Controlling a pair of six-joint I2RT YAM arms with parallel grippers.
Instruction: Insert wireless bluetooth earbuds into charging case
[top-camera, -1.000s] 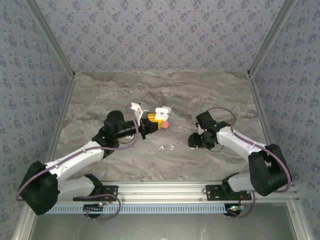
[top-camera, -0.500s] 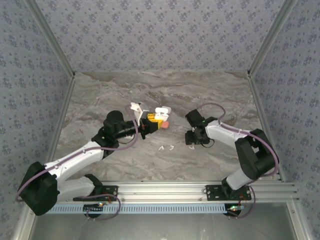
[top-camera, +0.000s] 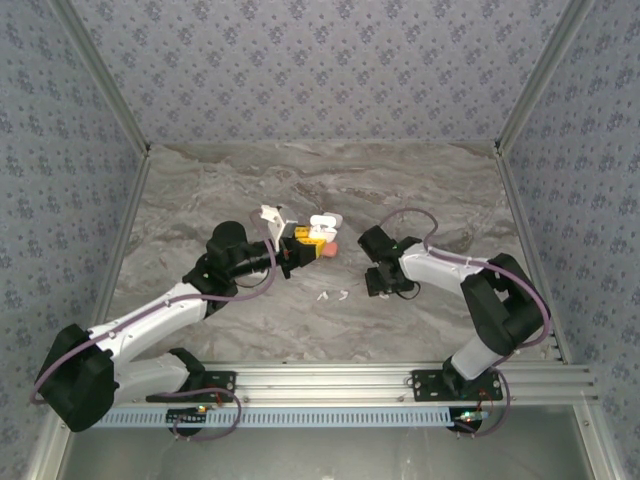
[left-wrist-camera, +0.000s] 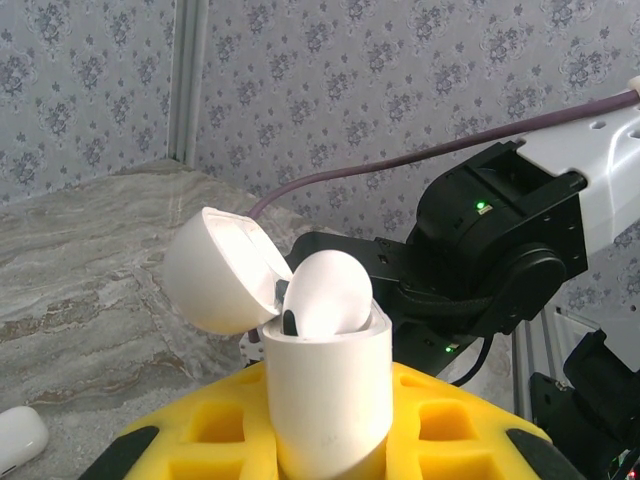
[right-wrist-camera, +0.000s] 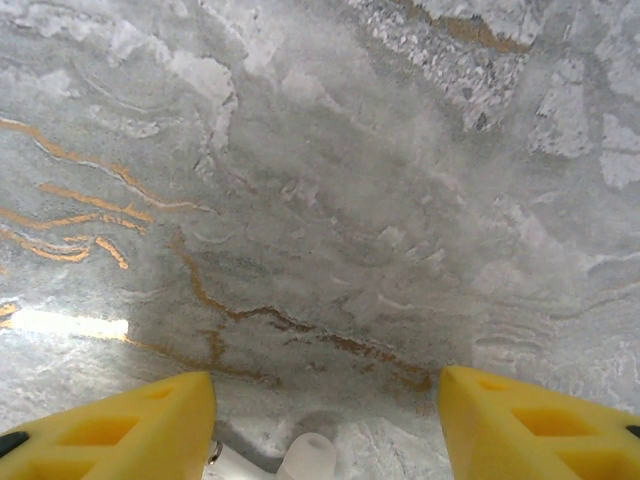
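My left gripper is shut on a white charging case held upright between its yellow fingers. The case's lid is flipped open and one white earbud sits in the case with its head sticking out. Two tiny white earbuds lie on the marble in front of the case. My right gripper hovers low just right of them, open. In the right wrist view a white earbud lies at the bottom edge between the spread yellow fingers.
A shut white case lies on the table. A small pink object rests beside the held case. Marble table is walled by patterned panels; a metal rail runs along the front.
The right arm has moved slightly left and down, its gripper still close to the two loose earbuds. The left arm and the case it holds have stayed still.
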